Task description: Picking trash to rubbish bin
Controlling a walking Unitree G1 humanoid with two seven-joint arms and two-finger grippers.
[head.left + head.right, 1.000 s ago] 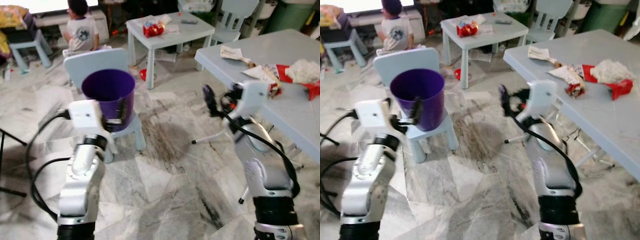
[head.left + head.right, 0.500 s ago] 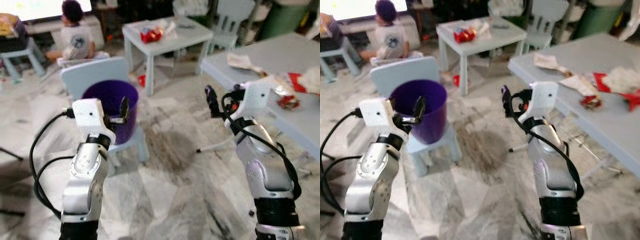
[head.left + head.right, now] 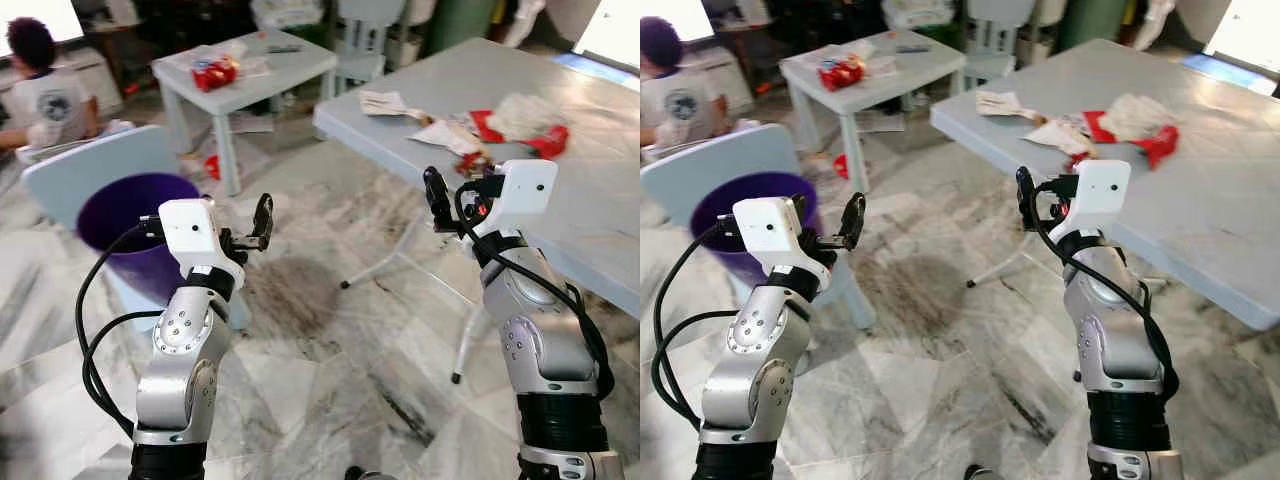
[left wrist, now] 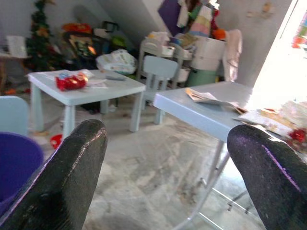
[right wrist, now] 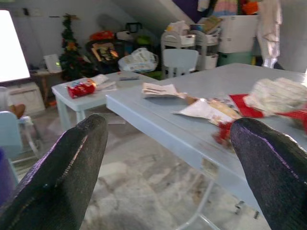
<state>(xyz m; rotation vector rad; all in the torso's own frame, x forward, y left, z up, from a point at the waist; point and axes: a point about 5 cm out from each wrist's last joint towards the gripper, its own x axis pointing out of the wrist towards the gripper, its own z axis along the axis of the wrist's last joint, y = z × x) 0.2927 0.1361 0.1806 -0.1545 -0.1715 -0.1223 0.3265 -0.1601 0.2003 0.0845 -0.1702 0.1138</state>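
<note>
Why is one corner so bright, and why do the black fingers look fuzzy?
In the left eye view, daylight washes out the top right corner beyond the big table; in the right wrist view, the close fingers are out of focus, the table trash slightly soft.

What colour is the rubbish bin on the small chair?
Purple; the rubbish bin shows best in the left eye view.

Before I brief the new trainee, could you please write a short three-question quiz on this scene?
1. True or false: the left gripper holds trash.
2. Where does the purple bin stand? A on a chair, B on the big table, C on the small table.
3. Fill in: the red wrapper and crumpled paper lie on the big ___.

Key: 1 false, its fingers are open and bare. 2 A. 3 table.
</note>
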